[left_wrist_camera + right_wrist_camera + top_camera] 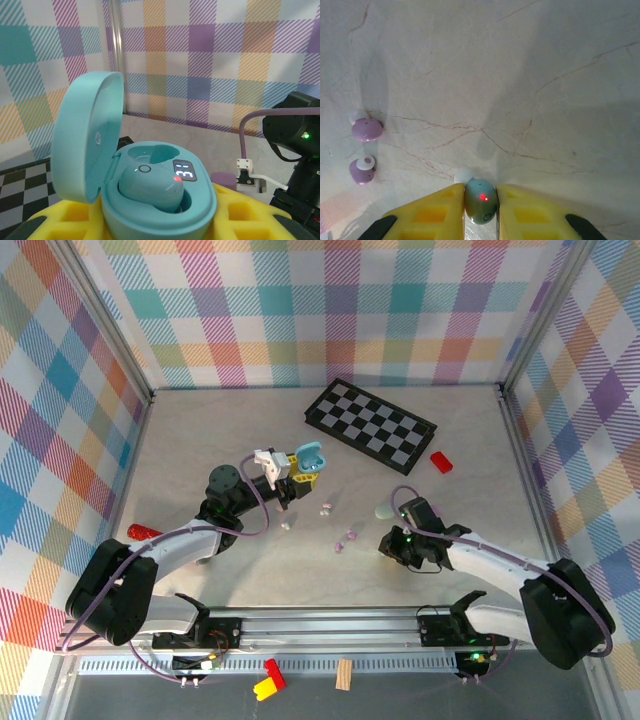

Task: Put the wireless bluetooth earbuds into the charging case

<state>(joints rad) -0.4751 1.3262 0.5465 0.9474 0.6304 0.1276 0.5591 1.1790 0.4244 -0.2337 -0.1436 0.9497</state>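
Gripping the open teal charging case (85,145) upright, the left jaws present its free socket beside one seated earbud (150,187). The right jaws pinch a second teal earbud (480,200) between them, just above the tabletop (530,75), likely for carrying across.

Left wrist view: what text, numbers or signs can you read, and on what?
"3": lit display inside the open teal charging case, small bars above it.
Embossed mark inside the case lid: too small to read.
Nothing else legible there.
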